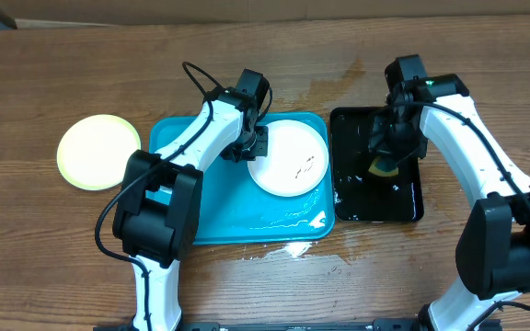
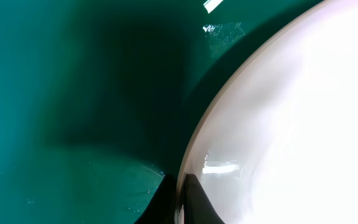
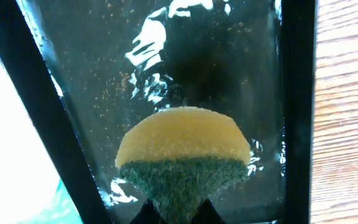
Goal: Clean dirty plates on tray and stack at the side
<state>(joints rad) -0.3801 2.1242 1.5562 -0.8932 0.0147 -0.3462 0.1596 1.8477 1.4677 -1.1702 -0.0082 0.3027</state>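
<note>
**Overhead view.** Your left pincer [image 1: 251, 147] sits at the left rim of a round shallow white plate [image 1: 291, 158]. That plate lies in the upper right part of the large turquoise rectangular plastic tray [image 1: 212, 225] and has small dark smears on it. A round pale yellow-green plate [image 1: 97, 152] lies alone on the wooden table [image 1: 53, 74] at the left of the frame, well apart from the tray, and it looks clean. Your right pincer [image 1: 389, 147] is over a narrow glossy black tray [image 1: 375, 210] at the right of the frame. By my reading, one plate is set aside, the white one is not yet wiped, and nothing is stacked. No third plate is visible.

**Left wrist view.** This shows what the arm hides from above. The left pincer [image 2: 180, 205] is clamped on the white plate's [image 2: 291, 124] rim, with one finger on each side. The turquoise tray floor [image 2: 55, 93] fills the left of the frame.

**Right wrist view.** Only here is the grip plain. The right pincer [image 3: 174, 214] is closed on the green scouring edge of a yellow sponge [image 3: 182, 149]. The sponge is over the wet, speckled black tray [image 3: 197, 56].
</note>
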